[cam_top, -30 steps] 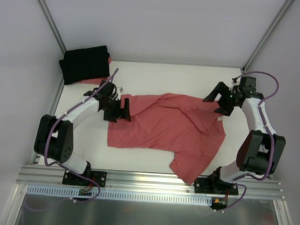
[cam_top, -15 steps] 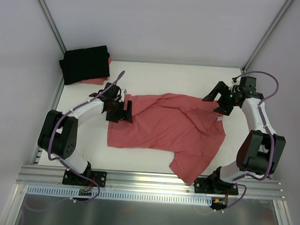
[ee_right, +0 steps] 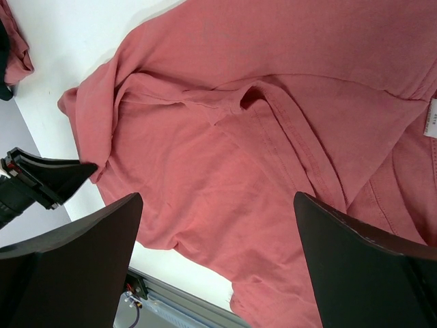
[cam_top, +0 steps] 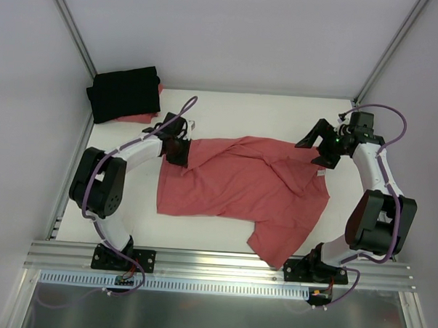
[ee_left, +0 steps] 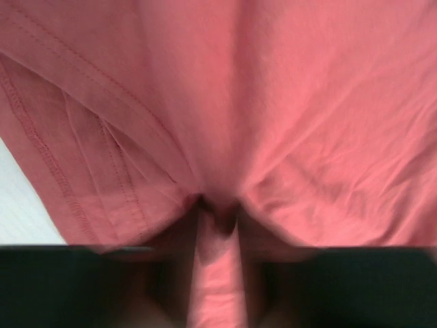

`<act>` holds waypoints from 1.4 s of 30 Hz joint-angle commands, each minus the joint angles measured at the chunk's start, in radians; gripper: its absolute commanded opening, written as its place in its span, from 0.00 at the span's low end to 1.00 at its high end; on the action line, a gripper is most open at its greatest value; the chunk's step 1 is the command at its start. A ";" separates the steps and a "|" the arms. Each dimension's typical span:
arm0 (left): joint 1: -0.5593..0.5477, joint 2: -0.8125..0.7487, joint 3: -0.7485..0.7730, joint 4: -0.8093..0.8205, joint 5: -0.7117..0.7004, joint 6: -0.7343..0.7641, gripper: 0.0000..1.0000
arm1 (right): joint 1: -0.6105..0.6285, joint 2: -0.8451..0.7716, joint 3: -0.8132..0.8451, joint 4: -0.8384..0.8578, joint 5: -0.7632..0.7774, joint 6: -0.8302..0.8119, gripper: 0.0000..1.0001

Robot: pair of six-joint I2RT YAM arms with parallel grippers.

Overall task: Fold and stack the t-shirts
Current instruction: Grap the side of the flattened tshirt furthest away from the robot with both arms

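The black shirt [cam_top: 125,93] lies folded at the far-left corner of the surface [cam_top: 228,110], while the red shirt [cam_top: 240,187] sprawls unfolded mid-surface, its left edge pinched by the left fingers [ee_left: 164,287], the right fingers [ee_right: 355,273] spread wide above it.

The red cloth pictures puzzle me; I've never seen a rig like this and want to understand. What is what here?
Two robot arms are bolted at a table's near edge. The wide picture looks down from above; the close-ups come from a camera on each wrist. A coral-red t-shirt lies rumpled on the table; a folded black t-shirt sits in the far left corner. The left claw is shut, pinching the coral-red t-shirt's far left corner. The right claw hangs open near its right side, holding nothing.
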 commanded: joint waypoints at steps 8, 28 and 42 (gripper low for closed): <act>-0.013 0.019 0.092 -0.039 -0.110 0.066 0.00 | 0.005 -0.022 0.035 -0.012 -0.016 0.008 0.99; -0.005 0.271 0.590 -0.113 -0.334 0.207 0.00 | 0.005 -0.035 0.000 -0.061 -0.014 -0.007 1.00; 0.043 0.366 0.690 0.027 -0.500 0.071 0.99 | 0.035 0.093 -0.029 0.005 0.006 -0.007 0.99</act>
